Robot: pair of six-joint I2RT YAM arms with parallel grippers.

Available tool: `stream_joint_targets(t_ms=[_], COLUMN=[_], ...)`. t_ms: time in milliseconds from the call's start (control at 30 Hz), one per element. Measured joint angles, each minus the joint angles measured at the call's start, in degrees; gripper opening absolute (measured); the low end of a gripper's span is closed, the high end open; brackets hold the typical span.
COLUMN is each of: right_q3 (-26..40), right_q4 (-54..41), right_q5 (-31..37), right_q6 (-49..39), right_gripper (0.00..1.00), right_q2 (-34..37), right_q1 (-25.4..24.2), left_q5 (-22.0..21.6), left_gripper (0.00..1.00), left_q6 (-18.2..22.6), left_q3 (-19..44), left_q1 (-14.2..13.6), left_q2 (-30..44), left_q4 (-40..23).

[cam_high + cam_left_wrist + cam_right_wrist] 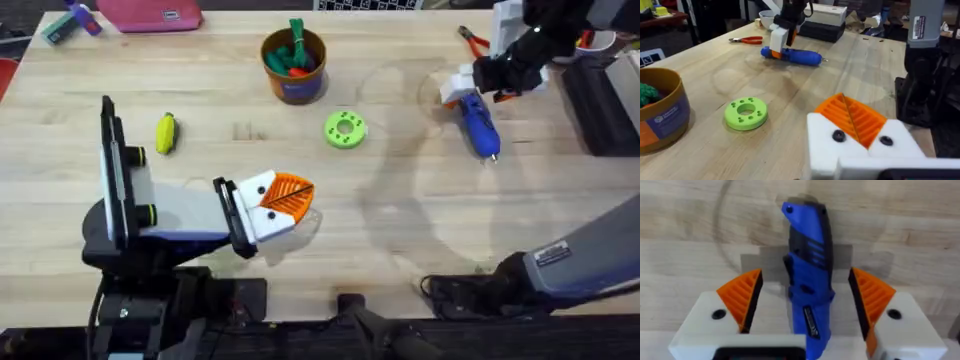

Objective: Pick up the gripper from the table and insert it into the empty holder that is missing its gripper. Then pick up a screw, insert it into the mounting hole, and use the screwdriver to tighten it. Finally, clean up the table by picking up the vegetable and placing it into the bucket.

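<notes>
Your left gripper (pixel 283 203) sits low and left of centre in the overhead frame, its orange pads pressed together and holding nothing. Past it, the yellow vegetable (pixel 166 133) lies at middle left and the bucket (pixel 294 65) stands at top centre. Farthest, at upper right, your right gripper (pixel 805 297) is spread wide astride the blue screwdriver (pixel 807 265), pads clear of it

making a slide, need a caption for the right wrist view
Right tool open, its orange pads straddling the blue screwdriver lying on the wooden table.
</notes>
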Motion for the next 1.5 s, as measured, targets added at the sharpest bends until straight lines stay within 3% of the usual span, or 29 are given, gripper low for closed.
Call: stream_joint_targets(t_ms=[367,600,700,833,867,1333,1500], right_q3=[1.9,1.9,1.92,1.92,1.92,2.62,5.49], right_q4=[1.33,1.42,1.42,1.57,1.41,-0.12,-3.9], right_q5=[0.67,0.7,0.91,1.4,1.23,1.29,1.27], right_q6=[-1.82,-2.03,-2.11,-2.44,-2.15,-1.29,1.36], right_gripper=[0.94,0.756,0.592,0.088,0.03,0.023,0.023], right_q2=[5.77,6.19,6.19,6.21,6.21,6.12,2.6], right_q1=[-0.17,-0.32,-0.32,-0.32,-0.42,-0.43,-0.43], left_q5=[0.0,0.0,0.0,0.0,0.0,0.0,0.0], left_gripper=[0.006,0.006,0.006,0.006,0.006,0.006,0.006], left_q6=[0.0,0.0,0.0,0.0,0.0,0.0,0.0], left_q3=[0.0,0.0,0.0,0.0,0.0,0.0,0.0], left_q1=[0.0,0.0,0.0,0.0,0.0,0.0,0.0], left_q2=[0.01,0.01,0.0,0.0,0.0,0.0,0.02], left_q4=[0.0,0.0,0.0,0.0,0.0,0.0,0.0])
